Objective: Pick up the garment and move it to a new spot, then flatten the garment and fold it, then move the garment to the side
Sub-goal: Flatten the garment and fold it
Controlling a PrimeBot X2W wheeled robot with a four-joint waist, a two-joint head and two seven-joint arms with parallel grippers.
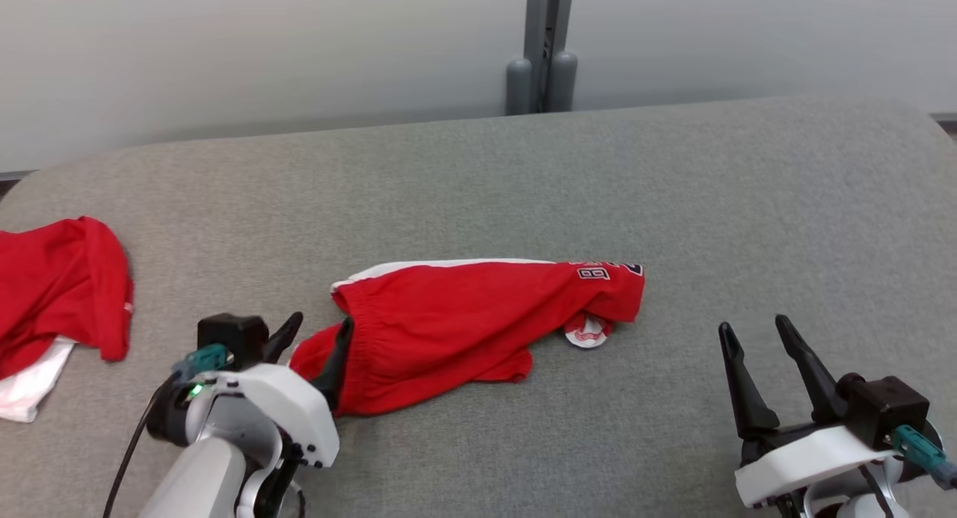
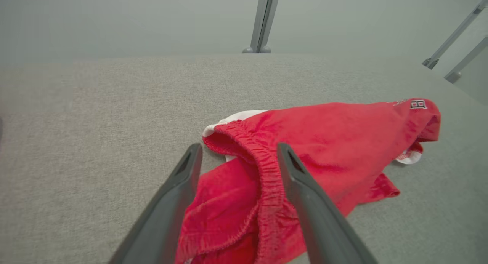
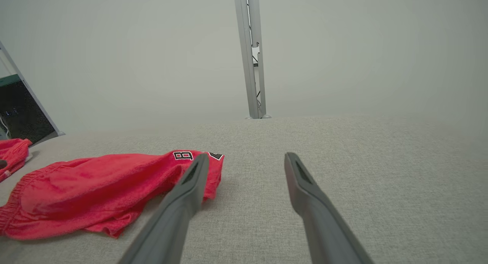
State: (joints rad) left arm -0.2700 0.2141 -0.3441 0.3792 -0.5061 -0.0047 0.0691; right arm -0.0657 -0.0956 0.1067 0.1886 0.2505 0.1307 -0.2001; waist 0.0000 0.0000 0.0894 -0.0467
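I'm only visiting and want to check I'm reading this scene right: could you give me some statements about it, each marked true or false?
1. The left gripper is open, its fingers either side of the waistband of the red shorts. True.
2. The right gripper is clamped on the shorts. False: it is open over the bare grey surface, apart from them.
3. A second red garment lies far to the robot's left. True.
4. The shorts are neatly folded. False: they lie crumpled.

Another red-and-white cloth (image 1: pixel 60 294) lies on the grey table (image 1: pixel 748 204).
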